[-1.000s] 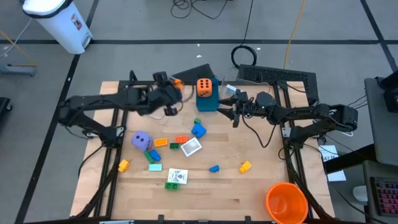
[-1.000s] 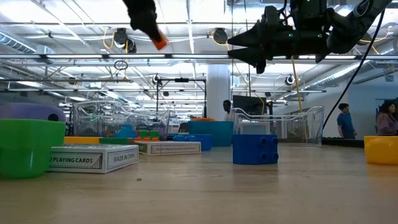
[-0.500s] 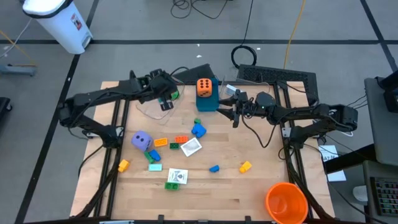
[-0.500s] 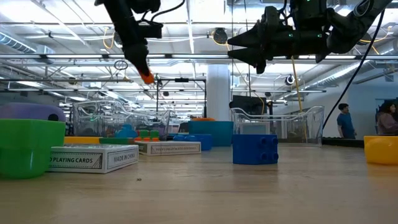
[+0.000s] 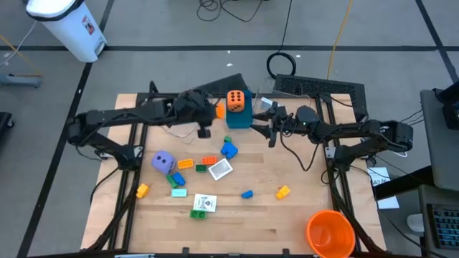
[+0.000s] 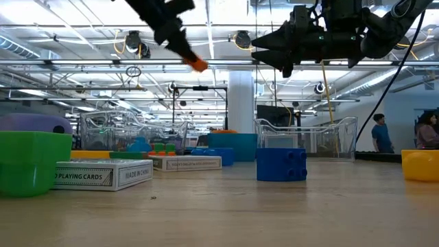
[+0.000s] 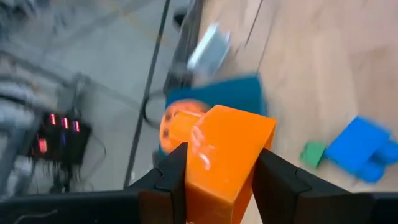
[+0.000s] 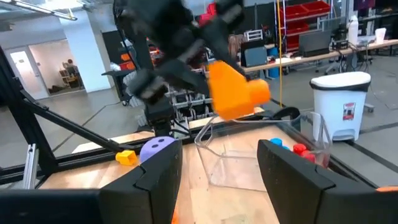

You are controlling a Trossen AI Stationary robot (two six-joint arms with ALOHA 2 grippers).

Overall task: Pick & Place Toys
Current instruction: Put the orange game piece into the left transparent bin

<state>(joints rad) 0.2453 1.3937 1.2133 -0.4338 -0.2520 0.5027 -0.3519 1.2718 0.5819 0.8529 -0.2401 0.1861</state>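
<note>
While the wooden surface [image 5: 287, 222] carries most of the toys loose below and beside the two claws, the left claw [image 5: 213, 112] hangs high above its far edge, clamped on an orange brick [image 7: 225, 155] between both fingers [image 7: 171, 177]; the brick is lifted well clear of everything, probably so it can pass over the tub walls without catching. Just beyond this claw, toward the right arm, sits the blue box [image 5: 239, 117] with the orange die [image 5: 235, 99] on top, and under the left arm lies a clear tub [image 5: 176, 125], the likely drop place, though I cannot tell which container is meant. The right claw [image 5: 270, 123] waits on the other side of the blue box, facing the left one, its fingers [image 8: 155, 180] apart and holding nothing; it leaves only a narrow lane between the two claws, so any further travel that way risks a bump. Nearer the camera side of the left claw there is more room: the purple die [image 5: 163, 162], a white card [image 5: 220, 169], another card [image 5: 204, 203], a blue brick [image 5: 229, 150] and small orange, green and yellow bricks lie scattered, mostly apart from one another, with bare wood between them and the front edge. The orange cup [image 5: 330, 233] stands at the near right corner, well apart from both claws.
</note>
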